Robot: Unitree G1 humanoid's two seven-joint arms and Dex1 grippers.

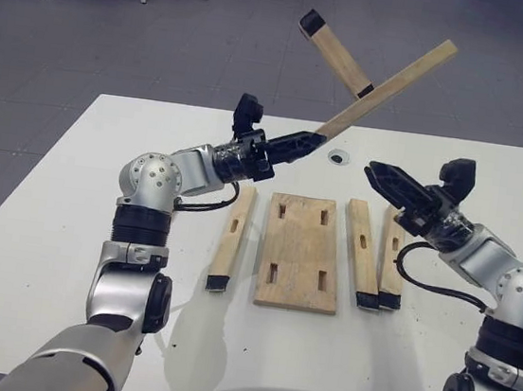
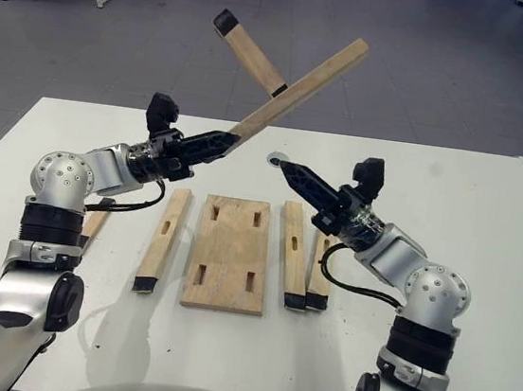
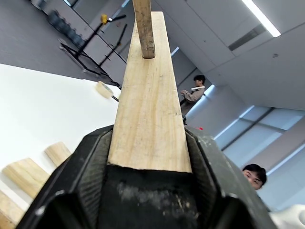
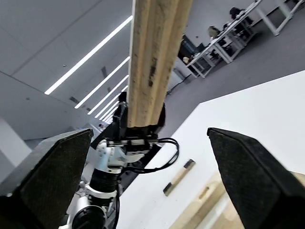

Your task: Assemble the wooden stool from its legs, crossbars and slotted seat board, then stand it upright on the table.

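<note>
1. White table (image 1: 48, 227); round grommet hole (image 1: 340, 156) near the far edge.
2. Seat board (image 1: 300, 251) lies flat mid-table, four slots up.
3. Left leg (image 1: 229, 251) lies beside the board, not touching.
4. Inner right leg (image 1: 361, 253) and outer right leg (image 1: 392, 259) lie side by side.

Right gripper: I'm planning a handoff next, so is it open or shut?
Open. The right gripper has its fingers wide apart in its wrist view, clamping nothing; the left gripper holds the wooden piece.

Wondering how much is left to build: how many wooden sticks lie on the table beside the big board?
3: one stick left of the seat board, two side by side on its right. A fourth seems partly hidden behind the left arm.
</note>
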